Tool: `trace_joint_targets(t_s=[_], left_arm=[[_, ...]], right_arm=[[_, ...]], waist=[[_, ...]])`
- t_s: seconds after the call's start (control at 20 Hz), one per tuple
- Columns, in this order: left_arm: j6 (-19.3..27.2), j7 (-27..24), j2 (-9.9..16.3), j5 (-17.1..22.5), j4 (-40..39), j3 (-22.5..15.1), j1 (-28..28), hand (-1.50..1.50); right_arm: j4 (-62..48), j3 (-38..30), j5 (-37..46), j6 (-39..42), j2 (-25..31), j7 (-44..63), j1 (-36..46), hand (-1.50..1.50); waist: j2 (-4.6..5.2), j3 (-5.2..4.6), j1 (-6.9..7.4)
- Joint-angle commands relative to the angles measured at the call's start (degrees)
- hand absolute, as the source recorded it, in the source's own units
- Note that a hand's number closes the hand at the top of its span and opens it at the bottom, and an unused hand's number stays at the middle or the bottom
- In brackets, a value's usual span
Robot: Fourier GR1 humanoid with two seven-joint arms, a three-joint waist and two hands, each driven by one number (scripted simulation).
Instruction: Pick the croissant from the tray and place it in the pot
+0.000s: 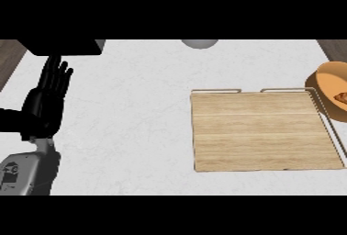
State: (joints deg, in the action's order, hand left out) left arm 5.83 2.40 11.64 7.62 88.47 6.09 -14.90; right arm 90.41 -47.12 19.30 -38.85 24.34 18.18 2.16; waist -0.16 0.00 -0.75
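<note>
Croissant (341, 97) first: I find the small golden-brown pastry at the right edge of the frame, lying inside the round orange pot (332, 75), which is cut off by that edge. Only part of the pastry shows, low against the pot's inner wall.

In the same head view, the flat rectangular wooden tray (264, 133) with its thin metal rail fills the centre right of the frame. I see bare wood grain across its whole top. The pot sits just beside the tray's upper right corner, its rim meeting the rail there.

The white marbled surface (136, 114) carries both and runs across most of the frame.

My left hand (46, 98), black, stands at the left side of the frame with fingers straight and pointing toward the top, released and holding nothing, well apart from the tray. Its grey forearm (24, 172) comes in at the lower left.

I cannot find my right hand anywhere in this view.

A dark box-like shape (61, 47) sits at the upper left, and a grey rounded object (199, 43) peeks in at the top centre, too cropped for me to identify.
</note>
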Motion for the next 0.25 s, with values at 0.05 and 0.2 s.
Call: trace_joint_targets(t_s=[0.05, 0.2], left_arm=[[0.02, 1.05, 0.47, 0.13, 0.58, 1.07, -0.34, 0.00], [-0.66, 2.50, 0.27, -0.15, 1.43, 0.28, 0.11, 0.00]], right_arm=[[10.16, -5.57, -7.08, 5.32, -2.59, -0.89, -10.35, -1.50], [6.32, -7.60, -10.01, 5.69, -4.52, -7.30, -11.61, -1.50]], waist=[[-0.01, -0.01, -0.10], [0.07, 0.02, 0.22]])
